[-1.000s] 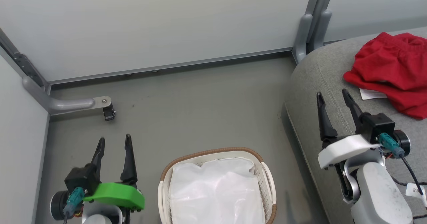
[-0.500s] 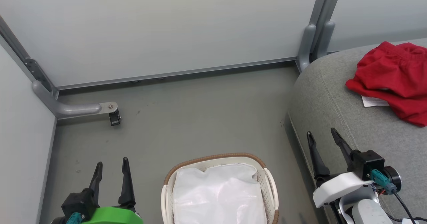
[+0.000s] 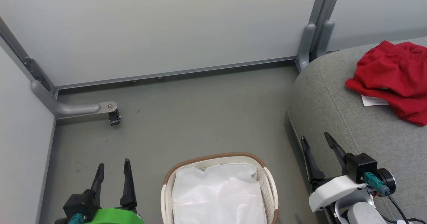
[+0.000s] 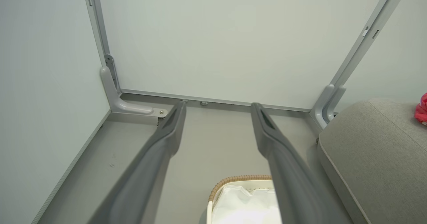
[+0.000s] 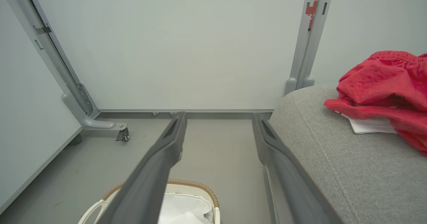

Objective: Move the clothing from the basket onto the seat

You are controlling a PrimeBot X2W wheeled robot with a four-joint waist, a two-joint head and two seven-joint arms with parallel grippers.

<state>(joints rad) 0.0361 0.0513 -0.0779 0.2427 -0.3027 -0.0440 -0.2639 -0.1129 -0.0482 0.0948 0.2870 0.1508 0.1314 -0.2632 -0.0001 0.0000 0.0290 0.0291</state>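
Note:
The red clothing point(image 3: 392, 75) lies bunched on the grey seat point(image 3: 337, 103) at the right, a small white label peeking from under it. The right wrist view shows the clothing point(image 5: 383, 87) resting on the seat point(image 5: 333, 150) too. The white basket point(image 3: 267, 179) with a brown rim stands on the floor at the bottom centre, with white liner cloth inside. My left gripper point(image 3: 113, 165) is open and empty, to the left of the basket. My right gripper point(image 3: 315, 139) is open and empty, over the seat's near edge, well short of the clothing.
Pale partition panels point(image 3: 166, 27) close off the back and left. A grey panel foot with a caster point(image 3: 111, 112) juts onto the floor at the left. Another upright post point(image 3: 313, 33) stands at the seat's back corner. Bare grey floor point(image 3: 200, 117) lies beyond the basket.
Both grippers have drawn back toward the bottom of the head view, still open. The view has shifted slightly, so panels and seat sit lower in the picture. The clothing stays put.

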